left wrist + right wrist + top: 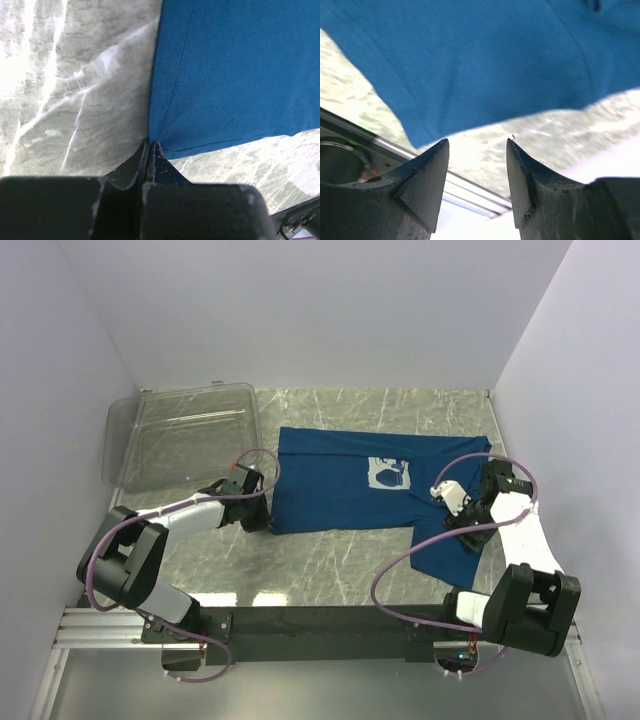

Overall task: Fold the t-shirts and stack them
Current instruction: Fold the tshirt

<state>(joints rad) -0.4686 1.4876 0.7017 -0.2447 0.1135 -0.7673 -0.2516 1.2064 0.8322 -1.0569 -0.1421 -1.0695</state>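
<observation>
Your left gripper (pixel 262 522) is closed tight, its fingers (pixel 162 165) pressed together on the near left corner of the t-shirt (pixel 350 490), at about 8 o'clock on the garment. In the left wrist view the hem and side edge run right down into the meeting tips of that gripper (pixel 150 142), with bare marble to either side.

Your right gripper (pixel 466 532) stands with its jaws well apart and nothing between them. It hovers over the shirt's near right part, at roughly 4 o'clock on the garment. From the right wrist you see the gripper (pixel 477 145) framing a strip of marble, with blue cloth (pixel 485 60) filling the view beyond it.

Now from big to small. The table (pixel 330 560) is grey-veined marble, boxed in by pale walls on three sides. On it, the dark blue shirt lies face up with its far side folded in over the front, from the centre out toward 3 o'clock, its long side running 9 to 3. One part of it trails off toward 5 o'clock, under your right arm.

The clear plastic bin (pixel 130 440) sits at 10 o'clock on the table, tilted slightly, just beside the shirt's far left corner; you cannot tell whether they touch.

The pale square print (pixel 390 476) sits on the chest, a little toward 2 o'clock from the shirt's middle.
</observation>
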